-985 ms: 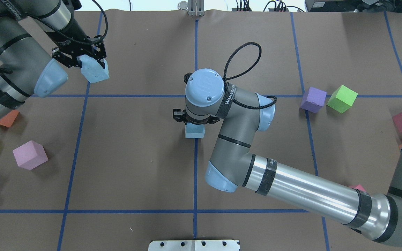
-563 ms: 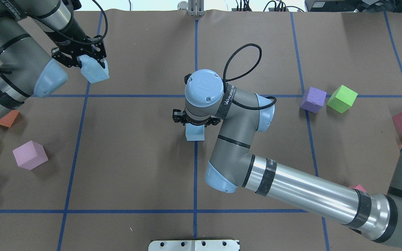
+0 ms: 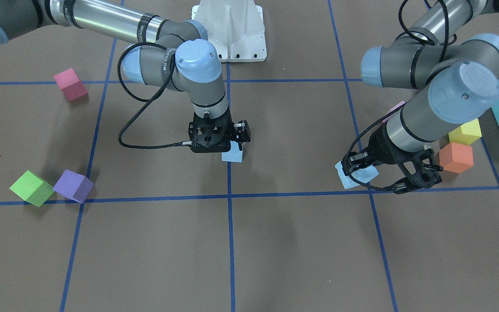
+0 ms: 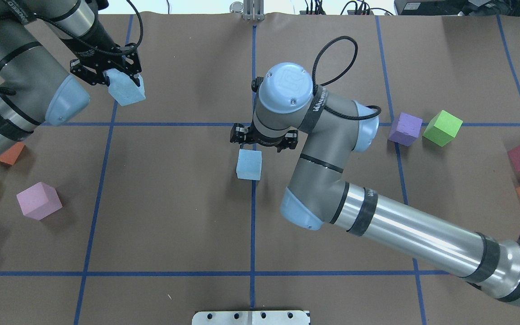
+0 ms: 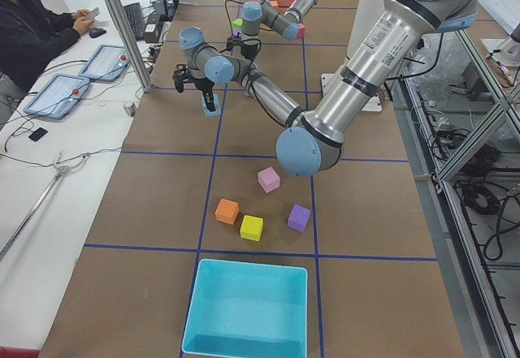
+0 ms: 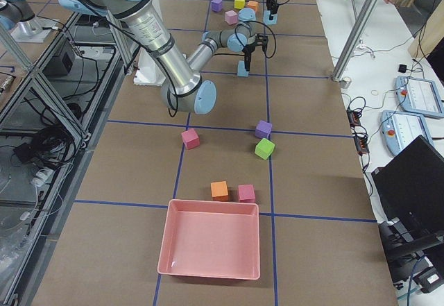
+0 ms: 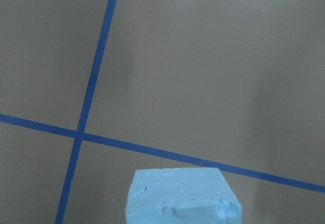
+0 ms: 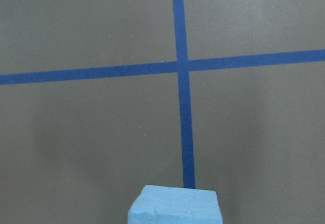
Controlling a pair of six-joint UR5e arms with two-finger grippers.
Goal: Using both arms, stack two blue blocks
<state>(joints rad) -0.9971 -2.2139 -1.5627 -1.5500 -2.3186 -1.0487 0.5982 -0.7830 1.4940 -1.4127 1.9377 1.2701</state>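
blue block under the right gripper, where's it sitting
In the overhead view the blue block rests on the central blue tape line, beneath the right gripper.

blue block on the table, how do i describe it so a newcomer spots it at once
On the brown table, follow the blue tape line running down its middle. The block sits on that line near the central crossing, by the right gripper. It is the only pale blue cube lying free; its twin is clamped in the left gripper.
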